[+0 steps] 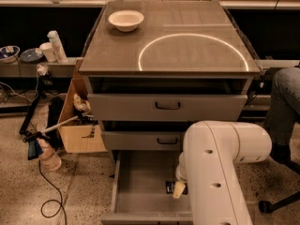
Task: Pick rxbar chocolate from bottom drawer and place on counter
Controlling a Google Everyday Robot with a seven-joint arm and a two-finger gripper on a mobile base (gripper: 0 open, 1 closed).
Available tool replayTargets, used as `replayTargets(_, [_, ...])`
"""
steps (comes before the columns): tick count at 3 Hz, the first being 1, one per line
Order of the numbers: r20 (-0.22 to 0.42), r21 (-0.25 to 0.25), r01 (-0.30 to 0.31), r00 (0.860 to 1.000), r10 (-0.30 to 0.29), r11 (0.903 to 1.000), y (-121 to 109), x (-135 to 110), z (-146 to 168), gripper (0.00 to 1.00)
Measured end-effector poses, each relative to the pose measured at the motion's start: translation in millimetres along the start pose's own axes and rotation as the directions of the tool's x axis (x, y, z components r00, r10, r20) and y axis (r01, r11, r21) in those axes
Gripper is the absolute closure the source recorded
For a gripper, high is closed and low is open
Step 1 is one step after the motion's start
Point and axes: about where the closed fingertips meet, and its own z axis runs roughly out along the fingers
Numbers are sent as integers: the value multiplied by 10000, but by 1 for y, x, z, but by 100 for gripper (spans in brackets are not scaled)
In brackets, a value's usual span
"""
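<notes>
gripper (177,190) in bottom drawer (140,191), open floor beside

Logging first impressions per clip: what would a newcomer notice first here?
The bulky white robot arm fills the lower right, its gripper low inside the open bottom drawer, beside the small dark rxbar chocolate. Above, the counter carries a bright white circle outline and a white bowl at its back left.

Arm (220,172) hides most of the pincer (177,189) inside the bottom drawer (140,186).
</notes>
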Motion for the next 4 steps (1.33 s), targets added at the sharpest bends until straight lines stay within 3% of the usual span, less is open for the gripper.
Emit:
replayTargets(1, [-395, 64, -232, 9989, 234, 9997, -9, 22, 1, 0])
replayTargets(2, [-163, -260, -387, 9991, 383, 9989, -14, 38, 1, 0])
replayTargets(3, [1071, -1450, -945, 9881, 1105, 9849, 10, 48, 21, 0])
replayTargets(4, [2021, -1688, -1017, 9700, 1354, 9804, 5, 45, 11, 0])
